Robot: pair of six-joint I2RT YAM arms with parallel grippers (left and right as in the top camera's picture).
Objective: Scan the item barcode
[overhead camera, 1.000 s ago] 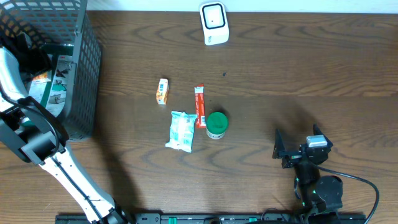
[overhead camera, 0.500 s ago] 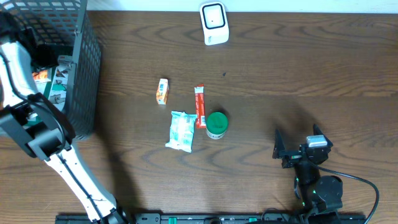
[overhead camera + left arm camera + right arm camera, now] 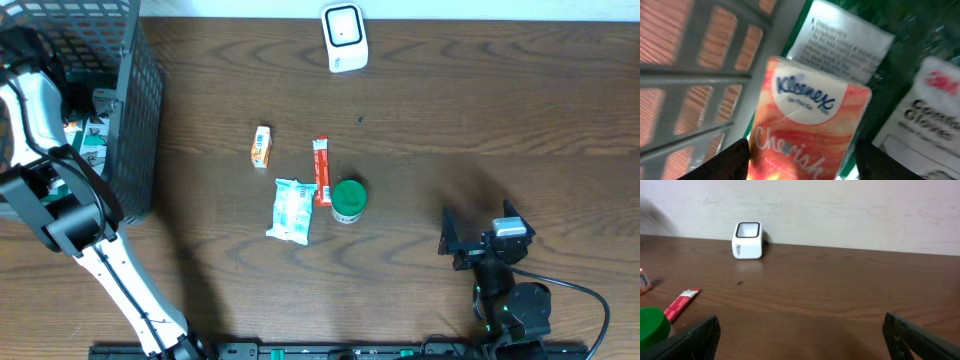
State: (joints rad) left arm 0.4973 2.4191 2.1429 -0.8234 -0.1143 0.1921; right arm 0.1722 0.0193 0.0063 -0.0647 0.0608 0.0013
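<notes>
While I am holding my left gripper open around the Kleenex pack (image 3: 805, 130), its sides filling the gap between my jaws, it is lying low inside the mesh basket (image 3: 140, 130) at the left edge of the table (image 3: 500, 120). It is lying next to a green package with a white label (image 3: 845, 40) and a pack of gloves (image 3: 925, 125). No barcode is showing on the face turned toward my wrist camera, only the brand print.

I am judging the task as barely begun: the pick is still to be made, and the pack is not yet clear of the basket. The scanner (image 3: 343, 38) is standing at the far edge of the table, well apart from the basket, so I am expecting to lift out, carry across and turn the coded side toward its window.

A small orange box (image 3: 261, 146), a red stick packet (image 3: 321, 170), a green-lidded jar (image 3: 348, 200) and a white-green pouch (image 3: 291, 210) are lying mid-table, between basket and scanner.

My right gripper (image 3: 802, 340) is resting near the front edge, jaws spread wide and holding nothing.
</notes>
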